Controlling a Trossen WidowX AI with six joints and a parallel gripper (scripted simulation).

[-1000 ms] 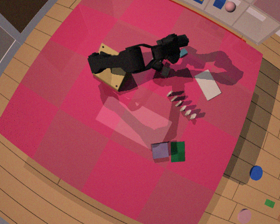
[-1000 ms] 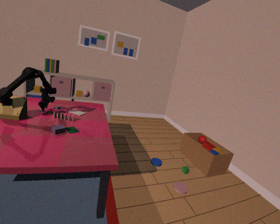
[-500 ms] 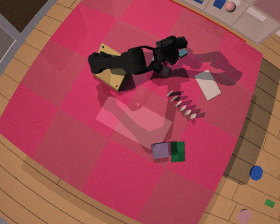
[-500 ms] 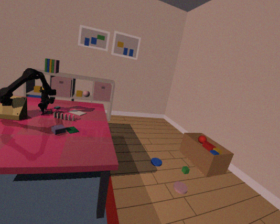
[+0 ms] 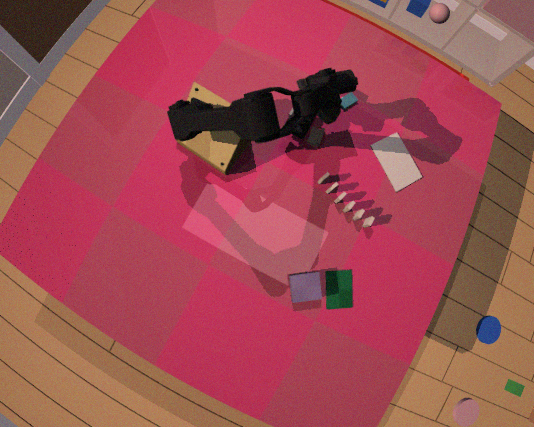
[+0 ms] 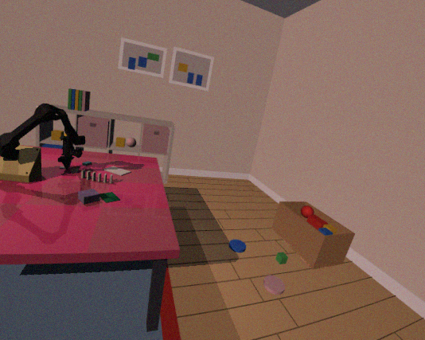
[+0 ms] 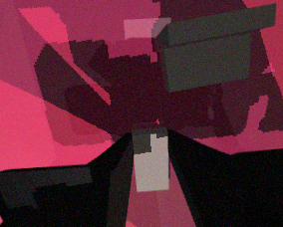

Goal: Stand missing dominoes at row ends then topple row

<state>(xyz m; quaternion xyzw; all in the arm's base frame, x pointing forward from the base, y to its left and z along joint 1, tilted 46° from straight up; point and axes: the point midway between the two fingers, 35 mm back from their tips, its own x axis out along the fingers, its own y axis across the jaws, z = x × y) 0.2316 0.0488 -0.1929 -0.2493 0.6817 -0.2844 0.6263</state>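
Several cream dominoes stand upright in an evenly spaced diagonal row (image 5: 349, 206) (image 6: 94, 176) on the pink table. My gripper (image 6: 67, 170) (image 7: 148, 136) is low at the table, toward the arm's base from the row's back end. Its fingers are closed against both sides of a loose pale domino (image 7: 151, 171), partly shaded. In the top view the arm hides the fingertips and most of this domino. I cannot tell whether it is raised off the table.
A dark grey block (image 5: 315, 137) (image 7: 208, 62) is close to the gripper, between it and the row. A teal block (image 5: 349, 101) (image 6: 87, 163) lies behind. A white sheet (image 5: 397, 162) (image 6: 118, 171) lies beyond the row. A purple block (image 5: 305, 287) (image 6: 89, 196) and green square (image 5: 345, 298) (image 6: 110, 197) lie in front.
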